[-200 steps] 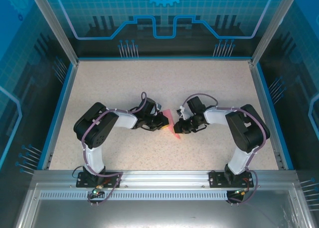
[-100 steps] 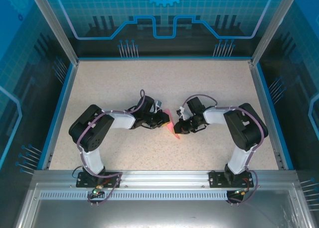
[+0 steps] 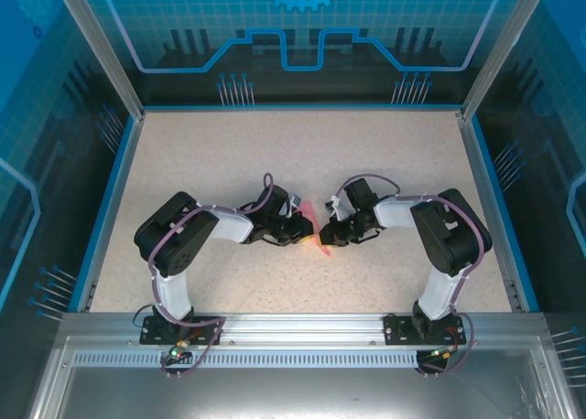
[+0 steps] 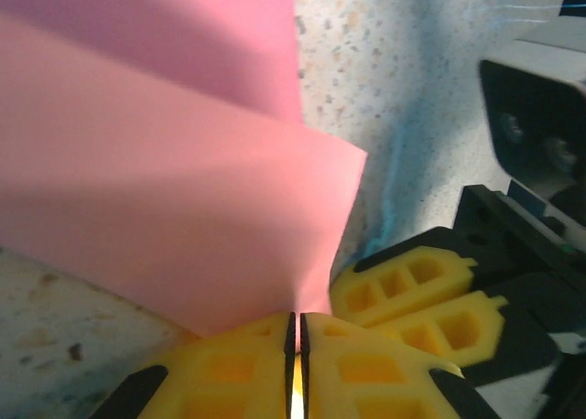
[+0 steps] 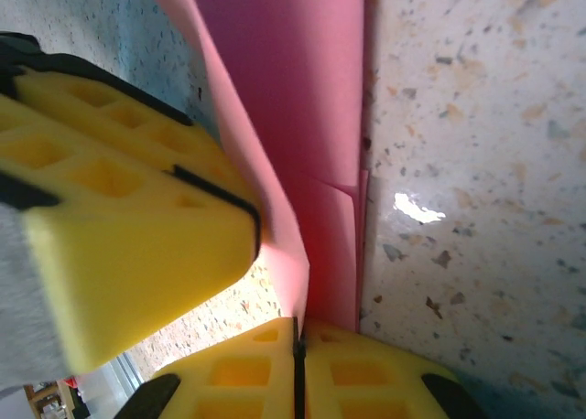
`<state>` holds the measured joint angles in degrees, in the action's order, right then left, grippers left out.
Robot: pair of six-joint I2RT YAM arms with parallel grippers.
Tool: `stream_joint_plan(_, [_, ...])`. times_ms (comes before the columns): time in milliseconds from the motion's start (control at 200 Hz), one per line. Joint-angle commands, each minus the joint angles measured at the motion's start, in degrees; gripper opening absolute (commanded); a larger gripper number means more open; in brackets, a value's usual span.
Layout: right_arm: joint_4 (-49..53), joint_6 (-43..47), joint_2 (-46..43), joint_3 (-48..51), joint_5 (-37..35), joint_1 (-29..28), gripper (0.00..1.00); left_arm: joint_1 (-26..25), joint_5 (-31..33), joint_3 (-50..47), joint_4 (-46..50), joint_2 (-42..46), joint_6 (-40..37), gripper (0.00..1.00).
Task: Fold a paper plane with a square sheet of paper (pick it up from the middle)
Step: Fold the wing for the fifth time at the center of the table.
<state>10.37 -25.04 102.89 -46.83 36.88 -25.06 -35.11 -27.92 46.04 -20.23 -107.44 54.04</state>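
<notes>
Top external view: the pink-red paper (image 3: pixel 314 227), partly folded, stands up off the speckled table (image 3: pixel 229 154) near its middle. It is pinched between the two arms, with the left gripper (image 3: pixel 305 231) on its left side and the right gripper (image 3: pixel 327 237) on its right, their tips just beside each other. Both arms reach inward from their bases on the metal rail (image 3: pixel 293 326) at the near edge, inside a blue-walled enclosure (image 3: pixel 302 35).

Left wrist view: the sheet (image 4: pixel 165 209) rises from the left gripper (image 4: pixel 295 335), whose yellow pads (image 4: pixel 366 364) stand slightly apart at its lower corner. One flap fans wide, and a second layer shows behind it. The right gripper's yellow fingers (image 4: pixel 417 295) sit just beside those pads; whether they touch cannot be told.

Right wrist view: the paper (image 5: pixel 311 99) runs away as a narrow folded strip from the right gripper (image 5: pixel 298 350), clamped shut on it. One long edge lies along the table (image 5: pixel 476 163). A yellow finger (image 5: pixel 119 245) of the left gripper looms close against the strip's other side.
</notes>
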Motion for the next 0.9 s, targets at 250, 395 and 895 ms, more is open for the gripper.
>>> stream_joint_plan(250, [2.93, -1.55, -2.04, 0.08, 2.03, 1.12, 0.18, -0.39, 2.07, 3.63, 7.44, -2.43, -1.8, 0.11])
stream_joint_plan(395, [9.12, 0.78, -5.09, -1.34, -0.18, 1.2, 0.2, -0.39, 2.42, 3.27, 8.87, -2.51, -2.19, 0.11])
stream_joint_plan(895, [10.55, 2.46, -0.19, -0.72, -3.29, 0.14, 0.11, -0.34, 2.88, 3.35, 9.47, -2.34, -1.88, 0.11])
